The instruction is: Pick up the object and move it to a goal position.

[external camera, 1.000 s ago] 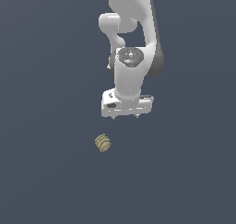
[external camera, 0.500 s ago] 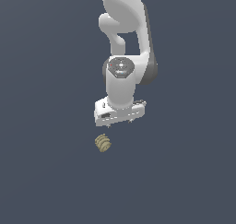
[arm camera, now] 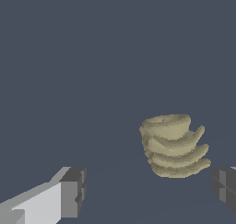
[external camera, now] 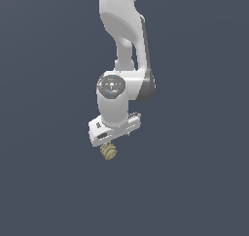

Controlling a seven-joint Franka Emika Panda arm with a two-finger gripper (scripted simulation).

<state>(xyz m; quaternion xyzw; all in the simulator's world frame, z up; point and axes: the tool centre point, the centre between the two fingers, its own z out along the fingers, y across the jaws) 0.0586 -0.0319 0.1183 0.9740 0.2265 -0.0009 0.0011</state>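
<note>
The object (external camera: 109,152) is a small tan-yellow ridged lump resting on the dark grey floor. My white gripper (external camera: 113,142) hangs directly above it, its hand tilted, and the object's top edge is partly hidden by the hand. In the wrist view the object (arm camera: 174,146) lies between the two dark fingertips, closer to one fingertip (arm camera: 224,187) than to the other (arm camera: 73,191). The gripper (arm camera: 148,191) is open and neither pad touches the object.
A plain dark grey floor (external camera: 194,191) fills the scene around the arm. No other objects, containers or edges show in either view.
The arm has come down and shifted toward the exterior view's left, so the hand now sits over the object. The hand has also turned. The object has not moved.
</note>
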